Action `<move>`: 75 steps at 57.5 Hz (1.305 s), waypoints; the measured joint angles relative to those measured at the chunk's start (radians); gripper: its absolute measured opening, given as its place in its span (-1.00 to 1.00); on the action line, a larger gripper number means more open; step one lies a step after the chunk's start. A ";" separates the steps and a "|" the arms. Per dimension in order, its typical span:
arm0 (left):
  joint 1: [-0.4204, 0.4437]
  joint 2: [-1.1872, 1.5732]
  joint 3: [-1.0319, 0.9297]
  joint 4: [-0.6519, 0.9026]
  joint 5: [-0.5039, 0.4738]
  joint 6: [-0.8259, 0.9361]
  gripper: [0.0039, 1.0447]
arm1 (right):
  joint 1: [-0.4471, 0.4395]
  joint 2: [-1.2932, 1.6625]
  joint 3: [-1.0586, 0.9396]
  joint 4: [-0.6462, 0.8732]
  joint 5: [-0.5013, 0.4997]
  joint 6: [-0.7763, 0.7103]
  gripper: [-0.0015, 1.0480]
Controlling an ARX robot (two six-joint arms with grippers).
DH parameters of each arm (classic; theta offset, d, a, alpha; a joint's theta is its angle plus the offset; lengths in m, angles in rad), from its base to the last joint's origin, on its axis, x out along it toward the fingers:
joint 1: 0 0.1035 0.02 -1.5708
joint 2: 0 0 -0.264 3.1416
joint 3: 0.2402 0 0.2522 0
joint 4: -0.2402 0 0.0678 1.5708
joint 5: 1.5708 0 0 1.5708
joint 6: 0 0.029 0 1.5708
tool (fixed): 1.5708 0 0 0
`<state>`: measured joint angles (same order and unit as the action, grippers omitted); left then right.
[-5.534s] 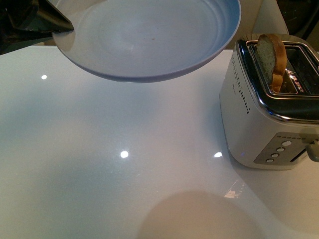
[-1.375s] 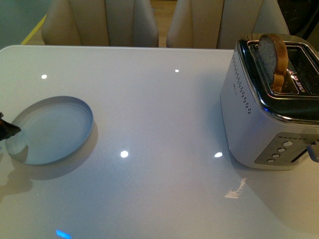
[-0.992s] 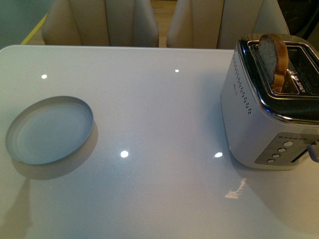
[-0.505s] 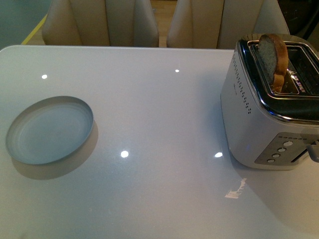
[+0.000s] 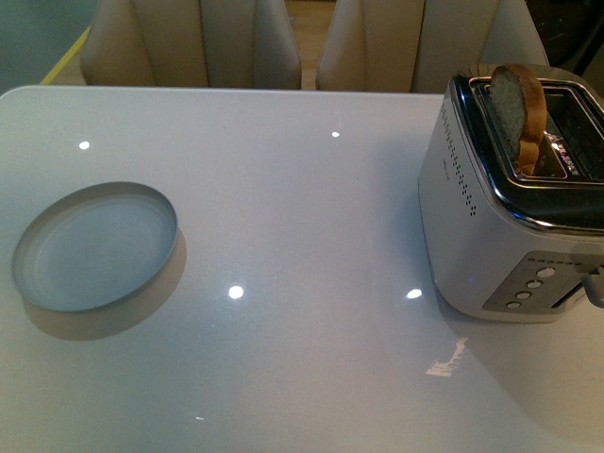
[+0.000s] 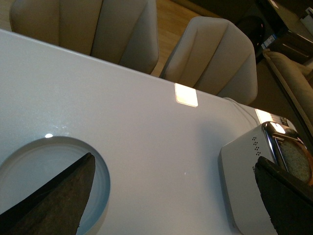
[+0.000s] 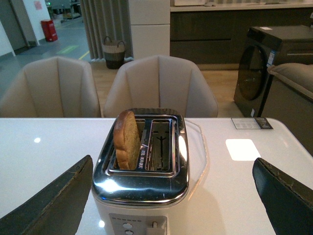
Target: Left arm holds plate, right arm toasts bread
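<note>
The pale blue plate (image 5: 94,245) lies flat on the white table (image 5: 302,208) at the left, with nothing on it. The bread (image 5: 517,104) stands upright in the left slot of the silver toaster (image 5: 491,226) at the right. Neither arm shows in the front view. In the left wrist view my left gripper (image 6: 173,200) is open above the table, one finger (image 6: 54,205) over the plate (image 6: 29,169), the other near the toaster (image 6: 247,188). In the right wrist view my right gripper (image 7: 171,198) is open, set back from the toaster (image 7: 142,176) and bread (image 7: 126,139).
Beige chairs (image 5: 198,42) stand along the table's far edge. The toaster's buttons (image 5: 528,283) and lever (image 5: 593,283) face the near side. A dark appliance (image 7: 259,68) and a basket (image 7: 113,51) stand on the floor beyond.
The plate, held up close to the camera 5.5 s ago, now lies on the table at the left. The left gripper tip has let go and left the front view.
</note>
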<state>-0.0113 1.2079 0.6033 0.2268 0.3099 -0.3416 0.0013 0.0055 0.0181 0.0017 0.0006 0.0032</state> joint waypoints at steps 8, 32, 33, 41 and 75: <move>0.000 0.000 0.000 0.000 0.001 0.000 0.87 | 0.000 0.000 0.000 0.000 0.000 0.000 0.83; 0.011 -0.116 -0.323 0.586 -0.310 0.306 -0.20 | 0.000 0.000 0.000 0.000 0.000 0.000 0.83; 0.011 -0.126 -0.335 0.586 -0.310 0.311 -0.27 | 0.000 0.000 0.000 0.000 0.000 0.000 0.83; 0.011 -0.226 -0.422 0.566 -0.308 0.323 -0.89 | 0.000 0.000 0.000 0.000 0.000 0.000 0.83; 0.011 -0.565 -0.590 0.392 -0.311 0.330 -0.95 | 0.000 0.000 0.000 0.000 0.000 0.000 0.83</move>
<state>-0.0006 0.6426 0.0135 0.6189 -0.0006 -0.0113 0.0013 0.0055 0.0181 0.0013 0.0006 0.0032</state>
